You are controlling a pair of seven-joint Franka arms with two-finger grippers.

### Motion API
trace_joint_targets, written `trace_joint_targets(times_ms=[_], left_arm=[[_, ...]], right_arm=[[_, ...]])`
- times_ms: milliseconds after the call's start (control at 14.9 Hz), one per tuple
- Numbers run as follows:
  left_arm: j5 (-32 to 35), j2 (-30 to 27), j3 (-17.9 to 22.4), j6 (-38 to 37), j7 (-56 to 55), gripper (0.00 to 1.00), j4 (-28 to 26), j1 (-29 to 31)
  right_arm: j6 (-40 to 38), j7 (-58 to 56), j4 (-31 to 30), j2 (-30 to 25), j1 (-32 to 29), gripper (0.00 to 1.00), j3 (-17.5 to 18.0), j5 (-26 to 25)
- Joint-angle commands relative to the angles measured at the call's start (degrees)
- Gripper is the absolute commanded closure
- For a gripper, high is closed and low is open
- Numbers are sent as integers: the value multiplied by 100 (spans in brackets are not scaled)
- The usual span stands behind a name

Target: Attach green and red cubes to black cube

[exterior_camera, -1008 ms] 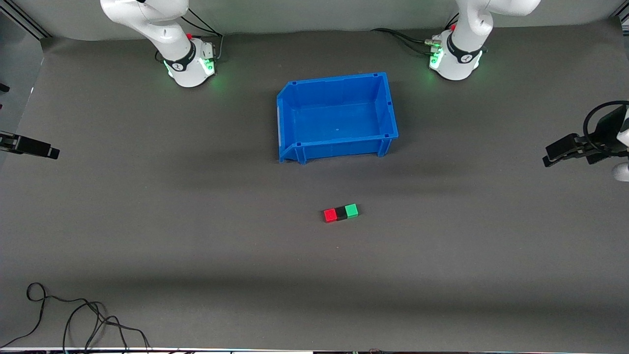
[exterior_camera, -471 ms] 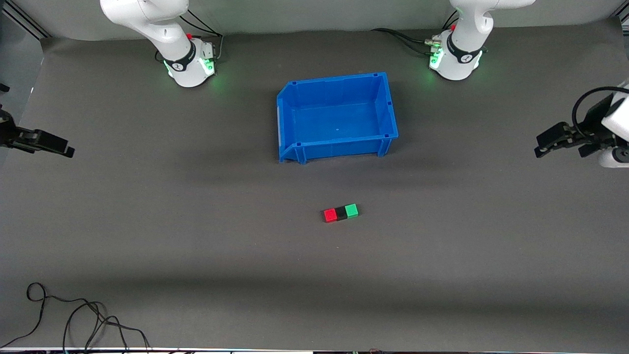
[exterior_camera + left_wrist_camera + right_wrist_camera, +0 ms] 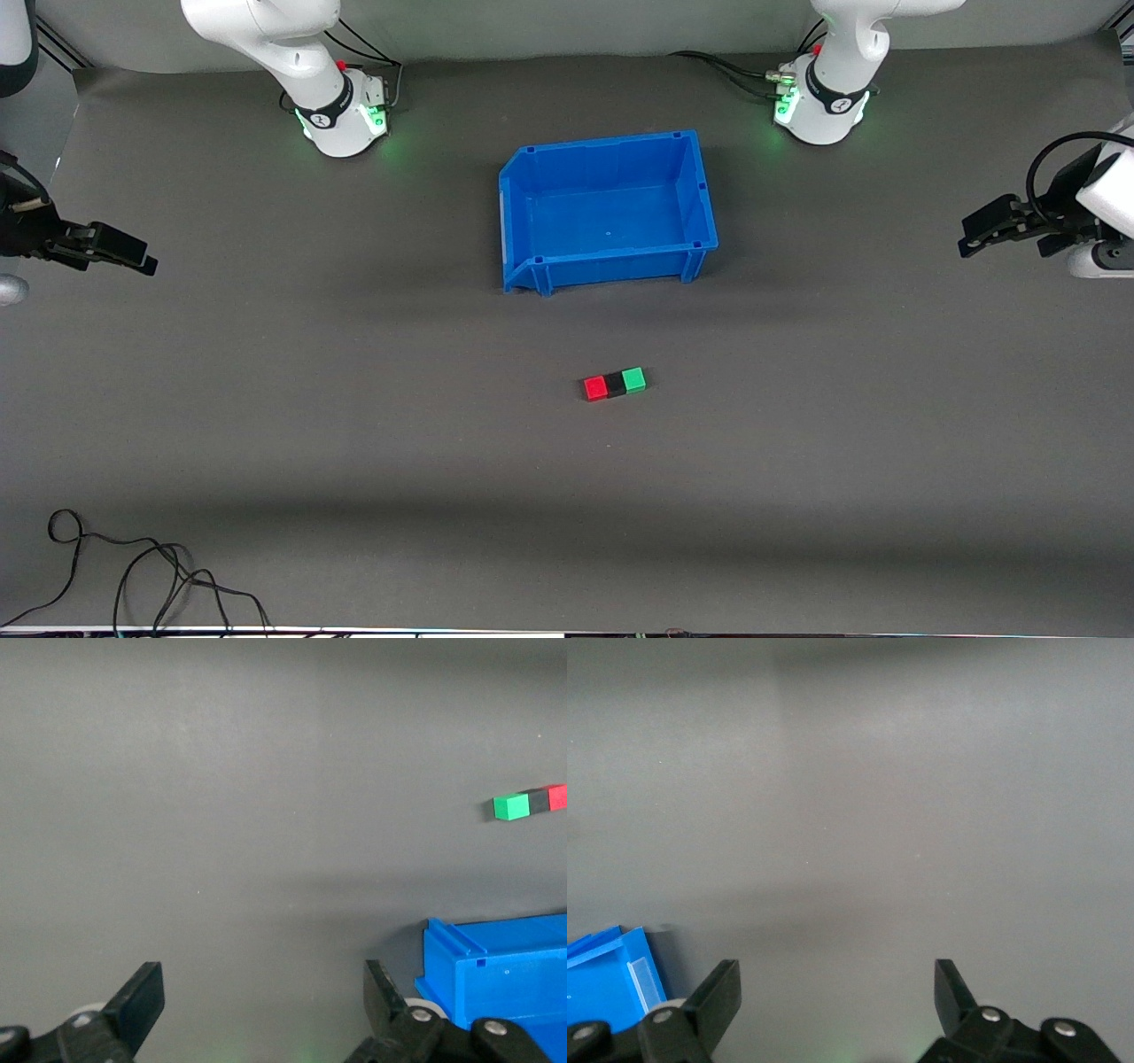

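The red cube (image 3: pixel 595 388), black cube (image 3: pixel 615 385) and green cube (image 3: pixel 633 380) sit side by side in a touching row on the table, nearer the front camera than the blue bin. The left wrist view shows the same row: green cube (image 3: pixel 511 806), black cube (image 3: pixel 538 801), red cube (image 3: pixel 557 797). My left gripper (image 3: pixel 972 233) hangs open over the left arm's end of the table, nothing between its fingers (image 3: pixel 142 999). My right gripper (image 3: pixel 137 255) hangs open and empty over the right arm's end.
A blue bin (image 3: pixel 523 230) stands empty between the two arm bases; its corner shows in both wrist views (image 3: pixel 461 966) (image 3: pixel 629 979). A loose black cable (image 3: pixel 133 567) lies at the table's front corner on the right arm's end.
Both grippers have drifted a little inward from the table's ends, the left one also rising toward the bases. The cube row has not moved.
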Motion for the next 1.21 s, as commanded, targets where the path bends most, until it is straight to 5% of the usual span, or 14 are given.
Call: trace_joint_targets(times_ms=[0,403,1143], left_arm=[[105,-56,-72,-233,78,0,120,34],[105,-38,-81,-224,104,0,146,34],[105,23,-64,-92,104,0,199,69]], right_arm=[[371,11,-653,-497,-221,1,281,-136],[406,899,-644,-453,-432,1,1142,-408],[441,811,-635,-462,-502,1,1055,-373]])
